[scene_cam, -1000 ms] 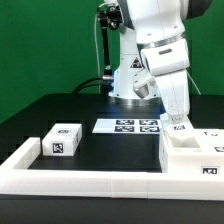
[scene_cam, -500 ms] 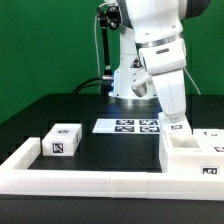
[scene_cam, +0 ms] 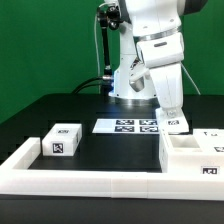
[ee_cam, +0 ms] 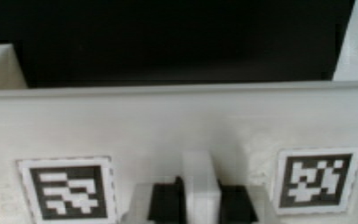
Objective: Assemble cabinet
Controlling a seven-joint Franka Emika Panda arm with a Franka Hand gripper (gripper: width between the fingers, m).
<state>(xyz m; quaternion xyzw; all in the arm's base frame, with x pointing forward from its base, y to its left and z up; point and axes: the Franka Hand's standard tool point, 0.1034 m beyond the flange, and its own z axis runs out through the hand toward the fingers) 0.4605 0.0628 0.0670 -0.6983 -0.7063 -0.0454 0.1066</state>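
The cabinet's big white box [scene_cam: 190, 157] stands at the exterior view's right, with tags on its front. My gripper [scene_cam: 174, 116] hangs over its back left corner, shut on a tagged white cabinet part [scene_cam: 176, 126] held at the top of the box. In the wrist view the dark fingers [ee_cam: 163, 200] clasp a narrow white rib [ee_cam: 197, 188] of this part, with a tag on each side [ee_cam: 66, 187]. A smaller white box with tags [scene_cam: 62, 140] lies apart at the exterior view's left.
The marker board [scene_cam: 128, 126] lies flat on the black table behind the boxes. A long low white rail [scene_cam: 90, 180] runs along the front and bends back at the exterior view's left. The robot's base [scene_cam: 130, 85] stands behind.
My gripper and the held part have shifted slightly toward the exterior view's left. The boxes have not moved.
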